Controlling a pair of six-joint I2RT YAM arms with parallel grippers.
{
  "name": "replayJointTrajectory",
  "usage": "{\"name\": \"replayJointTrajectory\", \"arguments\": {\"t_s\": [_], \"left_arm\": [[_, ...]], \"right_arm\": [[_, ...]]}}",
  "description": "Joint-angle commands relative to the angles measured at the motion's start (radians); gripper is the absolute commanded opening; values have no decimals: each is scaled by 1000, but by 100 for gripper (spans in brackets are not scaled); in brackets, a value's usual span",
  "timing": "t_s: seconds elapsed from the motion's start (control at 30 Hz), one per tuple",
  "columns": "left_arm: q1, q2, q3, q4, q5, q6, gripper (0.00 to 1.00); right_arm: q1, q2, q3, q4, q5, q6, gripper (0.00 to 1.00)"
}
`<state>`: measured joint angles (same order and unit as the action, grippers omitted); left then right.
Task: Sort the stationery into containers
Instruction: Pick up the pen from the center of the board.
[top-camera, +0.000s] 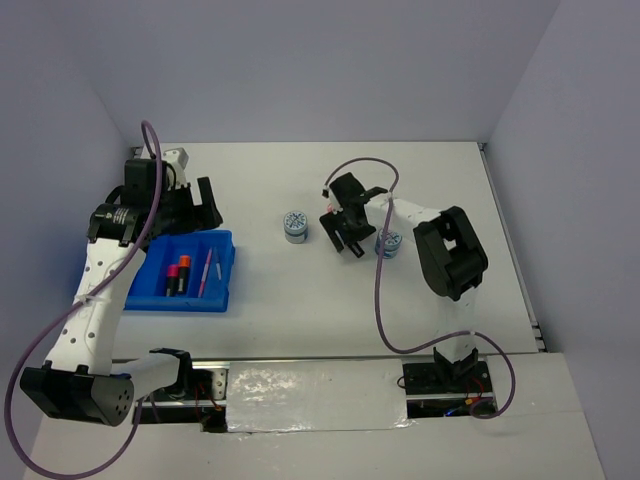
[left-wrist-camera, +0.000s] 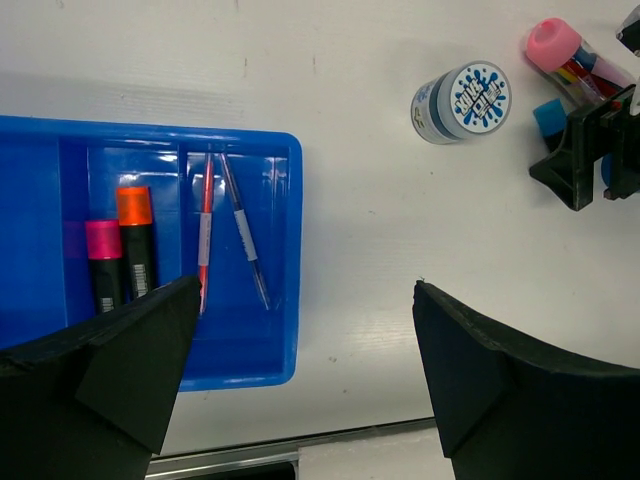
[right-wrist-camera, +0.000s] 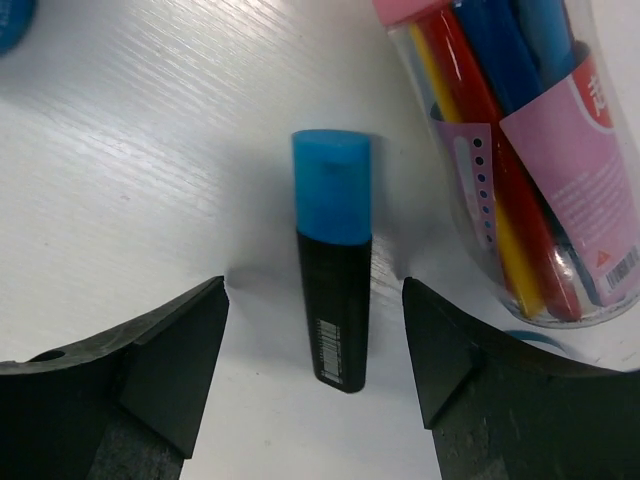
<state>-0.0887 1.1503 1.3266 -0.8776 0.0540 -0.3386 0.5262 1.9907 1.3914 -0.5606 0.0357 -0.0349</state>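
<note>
The blue tray (top-camera: 228, 272) lies at the left and holds an orange-capped highlighter (left-wrist-camera: 135, 240), a pink-capped highlighter (left-wrist-camera: 103, 265), a pink pen (left-wrist-camera: 205, 235) and a grey pen (left-wrist-camera: 243, 235). My left gripper (left-wrist-camera: 305, 300) is open and empty above the tray's right rim (left-wrist-camera: 291, 260). My right gripper (right-wrist-camera: 315, 310) is open, low over the table, with its jaws either side of a blue-capped highlighter (right-wrist-camera: 333, 255). The pink capsule case (right-wrist-camera: 530, 150) lies just behind it. One disc (top-camera: 295, 225) stands mid-table, another (top-camera: 388, 243) beside the right gripper (top-camera: 345, 235).
The tray's leftmost compartment (left-wrist-camera: 30, 240) holds nothing that I can see. The right arm's cable (top-camera: 380, 300) loops over the table in front of the arm. Walls close the table at the back and sides.
</note>
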Motion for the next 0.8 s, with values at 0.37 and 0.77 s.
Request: {"name": "replayJointTrajectory", "arguments": {"t_s": [0.37,0.77], "left_arm": [[-2,0,25,20,24,7,99],[-16,-69,-82,317,314,-398,99]], "right_arm": [[18,36,-38,30,-69,79,52],[104,-369,-256,264,-393,355,0]]}}
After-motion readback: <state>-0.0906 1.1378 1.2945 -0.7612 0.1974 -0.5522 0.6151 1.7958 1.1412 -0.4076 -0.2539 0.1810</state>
